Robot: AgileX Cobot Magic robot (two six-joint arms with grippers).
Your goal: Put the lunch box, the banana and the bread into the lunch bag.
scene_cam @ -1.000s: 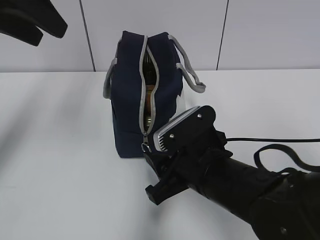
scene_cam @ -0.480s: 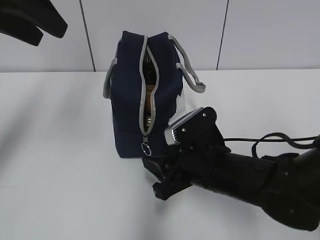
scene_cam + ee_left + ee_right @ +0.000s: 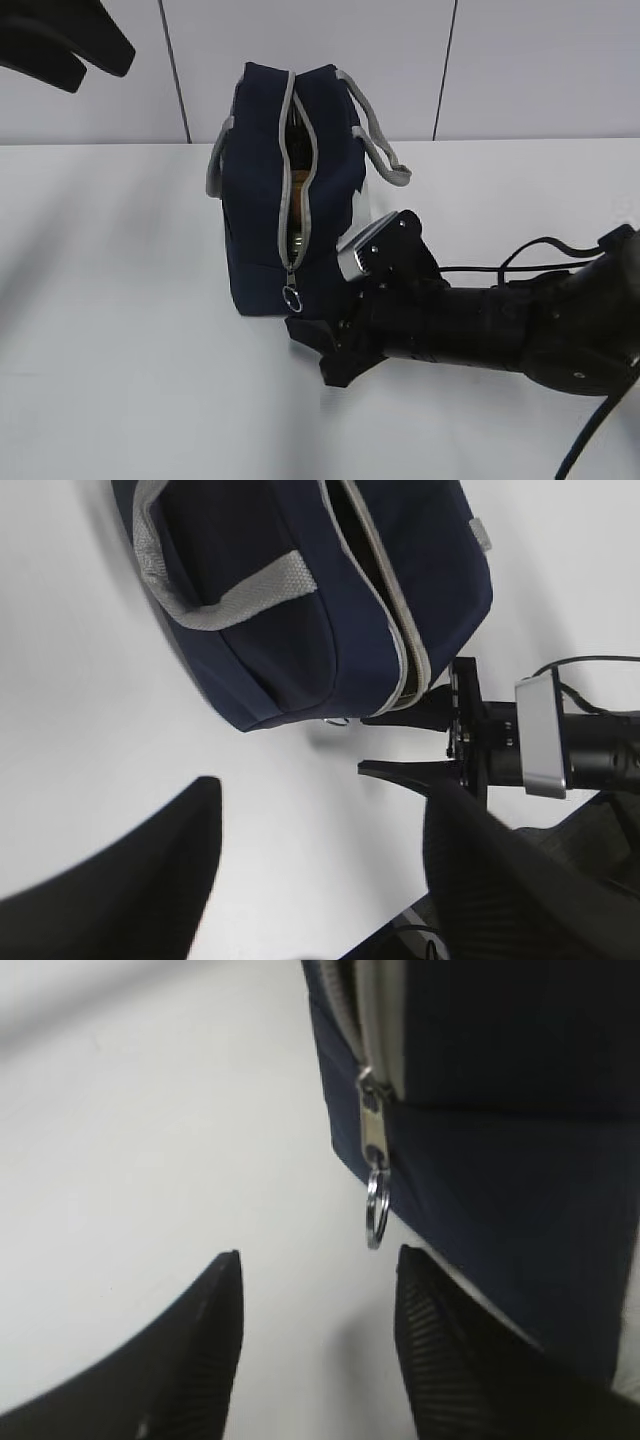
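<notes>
Navy-blue fabric lunch bag with grey zipper trim and grey strap handles point(image 3: 275, 190) stands upright on the white table point(image 3: 120, 350), zipper open down its front, something brownish showing in the gap — too dark to tell what. Right gripper point(image 3: 318, 350) sits low at the table, just in front of the bag's lower corner, jaws spread wide and holding nothing. In the right wrist view the metal ring zipper pull point(image 3: 376, 1210) hangs at the zipper's bottom end, just ahead of and above the gap between the two black ribbed fingers point(image 3: 195, 1350), not touching either. Left gripper point(image 3: 310, 880) hovers well above and apart from the bag, fingers parted wide, empty. No readable writing, brand or label on bag or arms. White side panel point(image 3: 362, 208) sits just behind the right gripper's wrist.
</notes>
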